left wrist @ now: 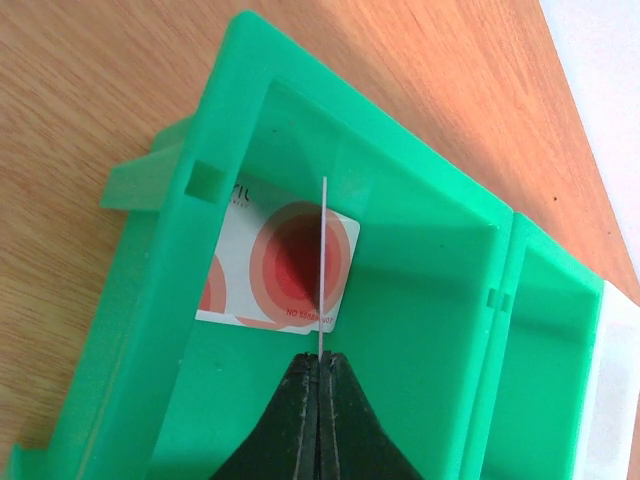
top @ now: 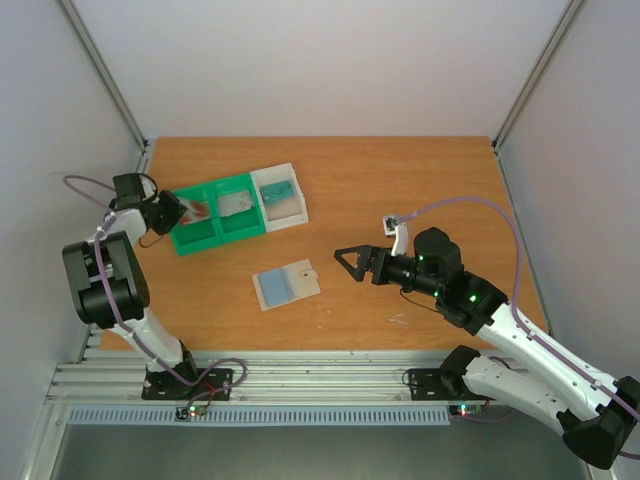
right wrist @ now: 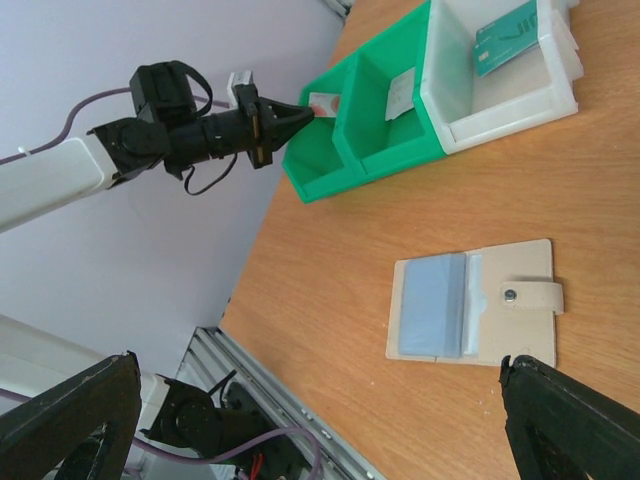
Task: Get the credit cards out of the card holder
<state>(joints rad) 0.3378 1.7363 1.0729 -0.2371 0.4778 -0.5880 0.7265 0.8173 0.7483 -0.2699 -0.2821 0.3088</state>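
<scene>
The card holder (top: 287,284) lies open and flat on the table, a pale wallet with a blue-grey pocket (right wrist: 432,305) and a snap tab (right wrist: 530,295). My left gripper (top: 185,211) hangs over the left green compartment of the tray (top: 205,238). It is shut on a thin credit card (left wrist: 325,260) seen edge-on. Under it a white card with red circles (left wrist: 280,262) lies on the compartment floor. A grey card (top: 233,205) lies in the middle compartment and a teal card (right wrist: 508,37) in the white one. My right gripper (top: 350,262) stands open to the right of the holder, holding nothing.
The green-and-white tray (right wrist: 440,140) sits at the back left of the wooden table. Grey walls close off the left, right and back. A metal rail (top: 300,378) runs along the near edge.
</scene>
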